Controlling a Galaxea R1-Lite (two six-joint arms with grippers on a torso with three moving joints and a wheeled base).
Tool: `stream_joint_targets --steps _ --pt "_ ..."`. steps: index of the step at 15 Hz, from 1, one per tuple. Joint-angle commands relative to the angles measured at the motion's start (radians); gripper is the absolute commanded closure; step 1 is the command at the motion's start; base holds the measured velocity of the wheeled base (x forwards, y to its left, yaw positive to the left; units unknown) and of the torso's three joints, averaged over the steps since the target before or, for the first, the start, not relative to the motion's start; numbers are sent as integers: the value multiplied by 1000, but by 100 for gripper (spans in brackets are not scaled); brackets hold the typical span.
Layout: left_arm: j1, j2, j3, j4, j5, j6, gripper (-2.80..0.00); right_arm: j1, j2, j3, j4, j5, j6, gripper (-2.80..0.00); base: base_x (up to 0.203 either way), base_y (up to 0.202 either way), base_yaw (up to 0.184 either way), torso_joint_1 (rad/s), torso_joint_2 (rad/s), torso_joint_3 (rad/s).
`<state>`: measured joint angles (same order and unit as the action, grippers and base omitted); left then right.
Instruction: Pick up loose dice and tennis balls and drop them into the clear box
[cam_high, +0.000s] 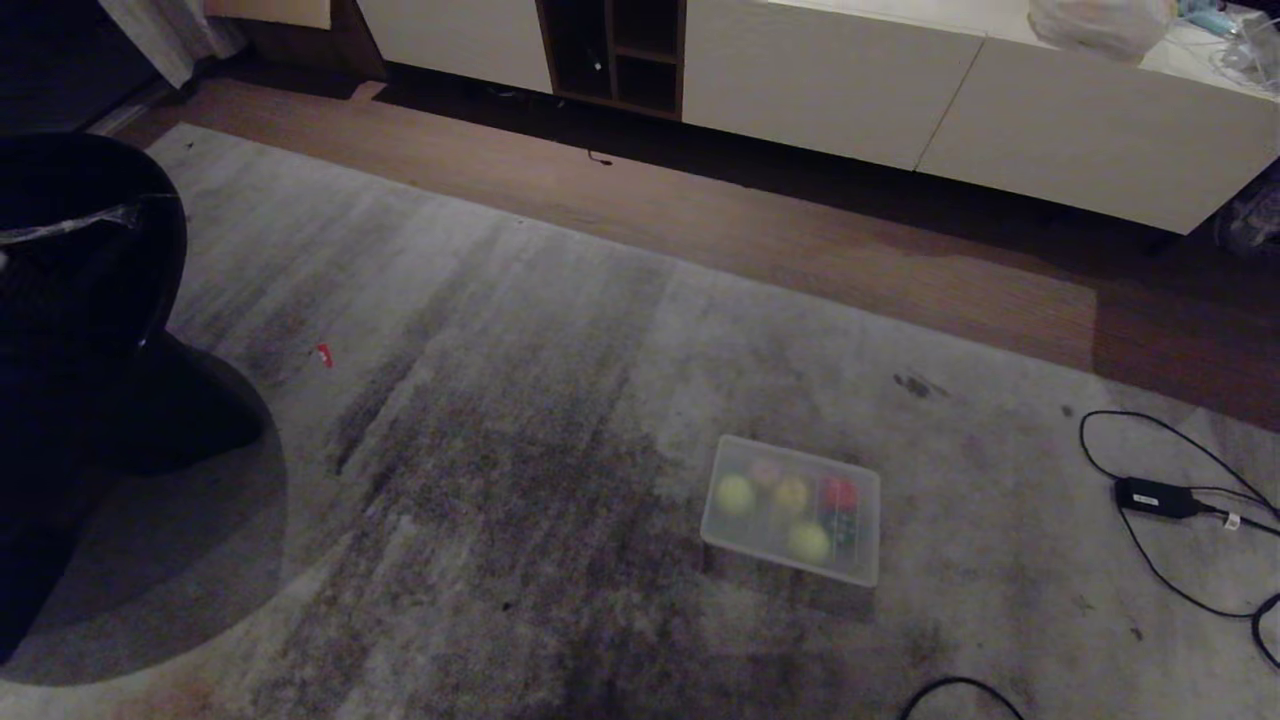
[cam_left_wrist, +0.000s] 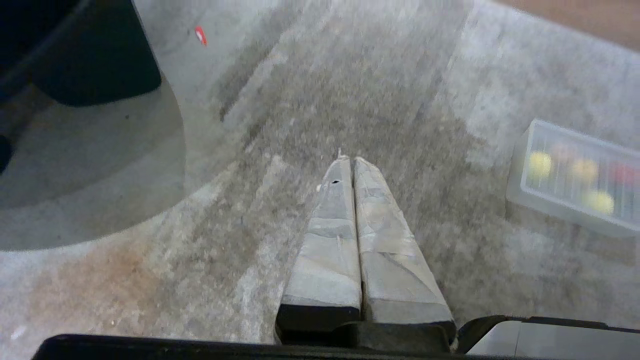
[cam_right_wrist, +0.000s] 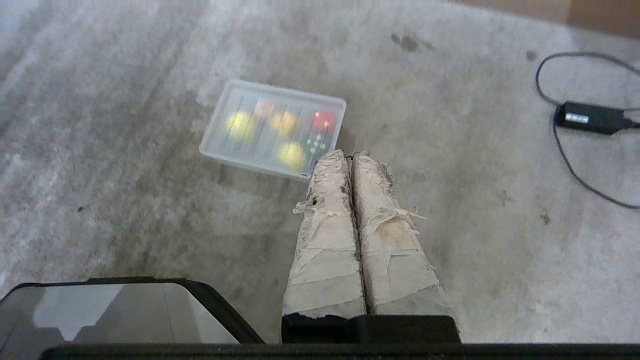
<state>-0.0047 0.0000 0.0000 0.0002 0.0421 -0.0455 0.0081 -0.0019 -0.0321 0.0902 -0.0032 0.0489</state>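
At the far left of the head view we see a black rounded seat or bin (cam_high: 80, 260) standing on the grey rug (cam_high: 500, 450), with a strip of clear film across its top. Just right of it a tiny red scrap (cam_high: 323, 354) lies on the rug.

Neither arm shows in the head view. In its own wrist view the left gripper (cam_left_wrist: 348, 161) hangs over bare rug, its two tape-wrapped fingers (cam_left_wrist: 327, 240) pressed together with nothing between them.

Right of centre sits the clear box (cam_high: 868, 510), flat on the rug and covered by a ribbed clear lid (cam_right_wrist: 240, 95). Through the lid we make out blurred shapes: two yellow-green tennis balls (cam_high: 735, 494), one toward the box's left end and one at its near edge, an orange-yellow round thing (cam_high: 791, 493) between them, a pinkish one (cam_high: 765, 470) behind, and a red die (cam_high: 840, 492) with a dark green dotted die (cam_high: 843, 528) toward the right end (pips are hard to read through the plastic).

The right gripper (cam_right_wrist: 351, 155) hangs just beside the box's near right corner, its frayed taped fingers (cam_right_wrist: 385, 235) closed against each other and empty; the tips do not touch the box.

Further right a black power adapter (cam_high: 1155, 496) lies on the rug with its cable (cam_high: 1110, 430) looping around it. Behind the rug run a wooden floor (cam_high: 800, 240) and a long white cabinet (cam_high: 900, 90).
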Motion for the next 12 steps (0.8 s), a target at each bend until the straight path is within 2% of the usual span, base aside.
stream_joint_targets --steps 1,12 --pt "0 2 2 0 1 1 0 0 2 0 0 0 0 0 0 0 0 6 3 211" --pt "0 2 2 0 2 0 0 0 2 0 0 0 0 0 0 0 0 2 4 201"
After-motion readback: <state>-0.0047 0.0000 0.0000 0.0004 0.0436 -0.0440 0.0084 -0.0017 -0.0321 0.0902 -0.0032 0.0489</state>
